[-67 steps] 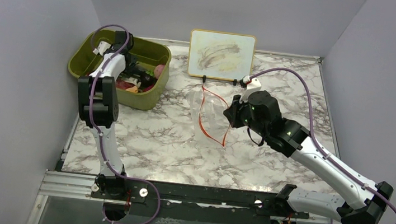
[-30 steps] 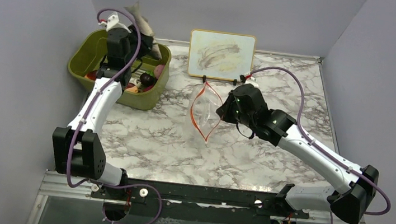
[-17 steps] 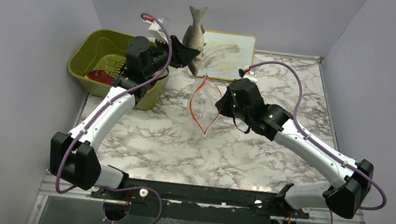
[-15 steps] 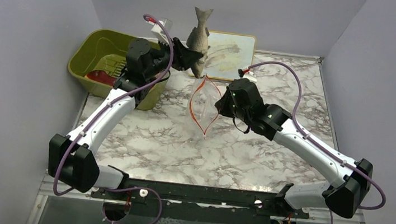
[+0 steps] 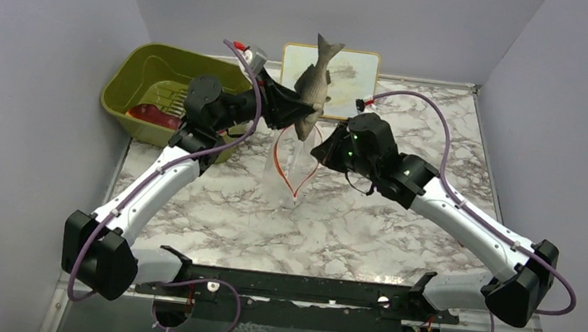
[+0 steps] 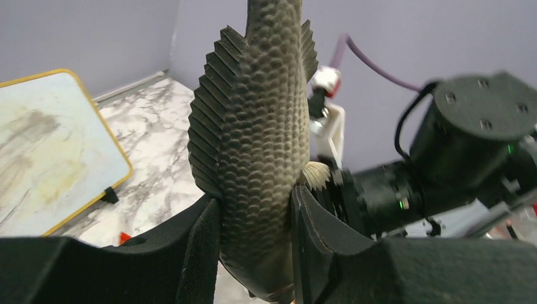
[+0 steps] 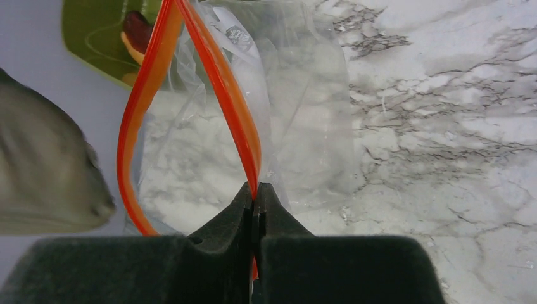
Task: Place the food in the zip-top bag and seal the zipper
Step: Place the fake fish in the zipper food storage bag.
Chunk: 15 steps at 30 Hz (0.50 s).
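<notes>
1. Now the left gripper is clamped on a grey fish, tail up and head down.
2. Over the last second the fish has gone from the green bin across to the bag. In the top view it hangs right over the open mouth, not yet inside.
3. Meanwhile the right gripper is pinched tight on the middle of one side of the zipper, holding the bag up by its mouth. As before, the mouth gapes in a teardrop loop.
4. The bag looks empty so far. A hot dog lies in the bin, and the arm hides any other pieces.
5. Judgement: the first item is about to go in, and the head needs lowering into the loop before letting go.
6. Risk: the fish looks wide for the opening and could snag the strip or tug it out of the right gripper. Sealing is still far off.
</notes>
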Each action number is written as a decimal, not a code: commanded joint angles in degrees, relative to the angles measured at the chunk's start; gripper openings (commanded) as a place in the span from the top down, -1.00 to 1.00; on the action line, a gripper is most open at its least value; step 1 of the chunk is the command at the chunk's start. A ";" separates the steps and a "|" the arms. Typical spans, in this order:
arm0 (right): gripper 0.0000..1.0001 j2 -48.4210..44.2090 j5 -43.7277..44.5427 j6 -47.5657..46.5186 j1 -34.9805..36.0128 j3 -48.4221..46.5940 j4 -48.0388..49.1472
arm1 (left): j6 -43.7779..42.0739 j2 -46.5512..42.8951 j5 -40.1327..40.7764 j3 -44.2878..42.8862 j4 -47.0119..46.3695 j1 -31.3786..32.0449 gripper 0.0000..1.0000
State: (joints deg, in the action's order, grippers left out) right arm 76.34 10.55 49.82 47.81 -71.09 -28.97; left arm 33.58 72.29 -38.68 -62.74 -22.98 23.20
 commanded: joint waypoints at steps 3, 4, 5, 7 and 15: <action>0.98 -4.75 -5.64 3.12 -1.20 1.04 5.52 | -7.72 -5.44 -6.57 4.62 -6.89 2.30 0.54; 0.98 -5.15 -5.69 3.19 -1.23 1.17 5.57 | -8.50 -5.91 -6.88 5.26 -6.94 2.45 0.54; 0.98 -5.45 -5.85 3.22 -1.23 1.36 5.75 | -9.26 -6.19 -7.25 5.89 -7.11 2.66 0.54; 0.98 -6.02 -6.09 3.24 -1.28 1.68 6.25 | -11.29 -6.68 -8.48 6.93 -7.46 2.98 0.54; 0.98 -7.34 -6.78 3.09 -1.32 2.45 6.45 | -21.25 -9.40 -9.21 11.48 -7.60 3.19 0.52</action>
State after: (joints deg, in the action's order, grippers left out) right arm 70.76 5.23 52.38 46.76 -69.76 -24.40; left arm 19.38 64.90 -45.93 -52.82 -27.99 26.02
